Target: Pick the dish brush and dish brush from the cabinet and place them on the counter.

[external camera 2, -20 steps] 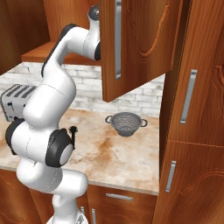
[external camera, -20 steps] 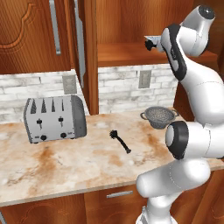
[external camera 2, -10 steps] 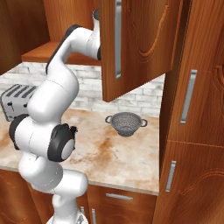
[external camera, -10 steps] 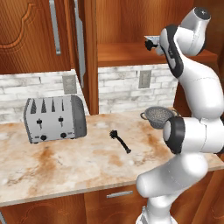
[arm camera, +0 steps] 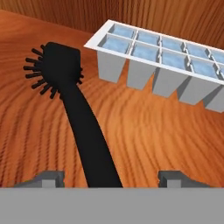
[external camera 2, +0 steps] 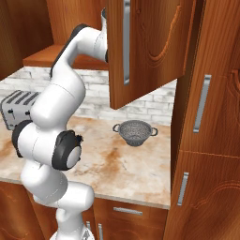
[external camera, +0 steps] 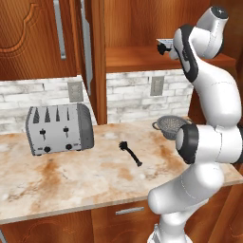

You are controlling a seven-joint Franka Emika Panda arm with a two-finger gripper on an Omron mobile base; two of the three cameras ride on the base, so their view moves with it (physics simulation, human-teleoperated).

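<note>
The cabinet (external camera: 142,28) stands open above the bench (external camera: 71,180), and the arm is stretched up onto its shelf (arm camera: 144,131). Over the last second the arm has edged a touch deeper in, and the claw (arm camera: 113,177), which stood at its widest a moment back, has just begun to narrow. I'd judge the approach is over and the grasp is starting.

Take the toaster (external camera: 59,128) as the mark. To its right, down on the bench, one brush (external camera: 130,153) lies flat on the stone, so by my reading half the job is done. Further right of it sits the colander (external camera: 172,127).

Up on the shelf, above and right of the toaster, the second brush (arm camera: 74,113) lies beside the ice tray (arm camera: 166,65). Its handle runs back between the two fingertips (arm camera: 50,178), nearer one tip than the other, bristly head pointing away from the hand. The fingers are apart on either side of the handle, with a clear gap showing; nothing is held yet. Closing looks like all that remains before lifting out.
</note>
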